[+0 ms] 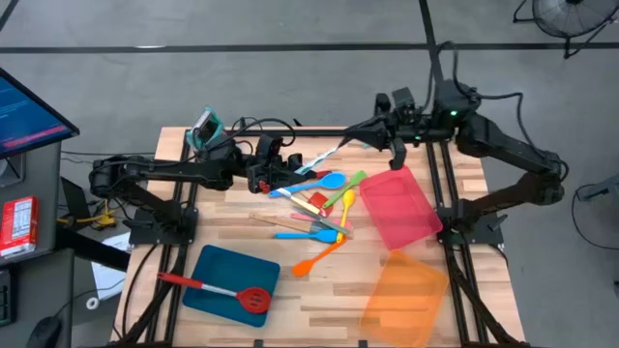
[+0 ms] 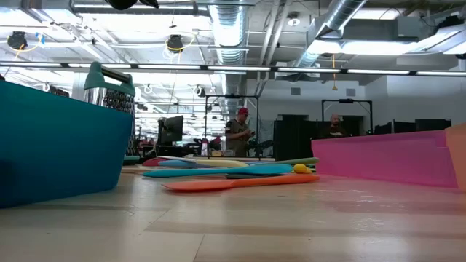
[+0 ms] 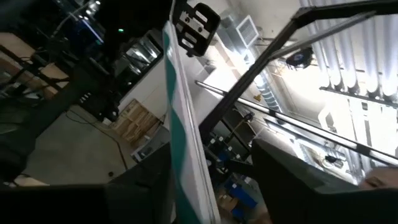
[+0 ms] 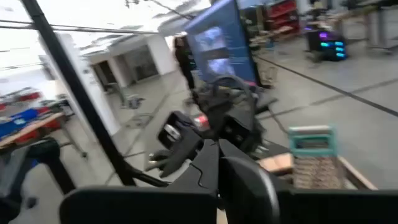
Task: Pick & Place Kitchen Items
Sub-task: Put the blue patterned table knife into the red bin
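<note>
Both arms are matte black, built of slim tubular links joined by chunkier rounded housings, with black cables looping along them. The right arm (image 1: 503,145) shows small green lights on its forearm. The left arm (image 1: 160,172) ends in blocky black wrist hardware.

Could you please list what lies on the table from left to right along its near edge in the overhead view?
Red slotted turner on the blue tray → orange spoon → orange tray.
</note>
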Available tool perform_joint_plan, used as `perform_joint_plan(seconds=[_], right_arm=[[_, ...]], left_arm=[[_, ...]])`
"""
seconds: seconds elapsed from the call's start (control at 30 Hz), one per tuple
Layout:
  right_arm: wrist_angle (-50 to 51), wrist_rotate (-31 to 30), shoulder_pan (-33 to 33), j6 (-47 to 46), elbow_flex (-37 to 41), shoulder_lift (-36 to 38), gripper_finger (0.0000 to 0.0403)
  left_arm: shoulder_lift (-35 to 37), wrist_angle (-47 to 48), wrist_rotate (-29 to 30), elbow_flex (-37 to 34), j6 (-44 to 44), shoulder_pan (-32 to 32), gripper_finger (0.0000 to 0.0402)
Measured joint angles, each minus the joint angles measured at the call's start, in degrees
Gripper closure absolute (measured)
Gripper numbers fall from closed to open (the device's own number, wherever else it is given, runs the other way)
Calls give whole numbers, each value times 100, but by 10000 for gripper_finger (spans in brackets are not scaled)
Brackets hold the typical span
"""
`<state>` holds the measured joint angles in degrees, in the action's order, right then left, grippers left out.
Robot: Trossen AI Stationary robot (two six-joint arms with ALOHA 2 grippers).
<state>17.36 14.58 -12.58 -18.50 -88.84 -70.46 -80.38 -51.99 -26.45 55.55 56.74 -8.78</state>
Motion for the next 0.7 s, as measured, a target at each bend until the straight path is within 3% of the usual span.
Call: perform_joint_plan(seconds=[0.5,0.7], right_arm=[[1600,-885,-27,63,0,589,403],[3166,-1636,142,-186,-2,870,403]], left_arm=[[7,994,411,0,-370,-32,218],[7,1084,656,0,-422,-36,224]])
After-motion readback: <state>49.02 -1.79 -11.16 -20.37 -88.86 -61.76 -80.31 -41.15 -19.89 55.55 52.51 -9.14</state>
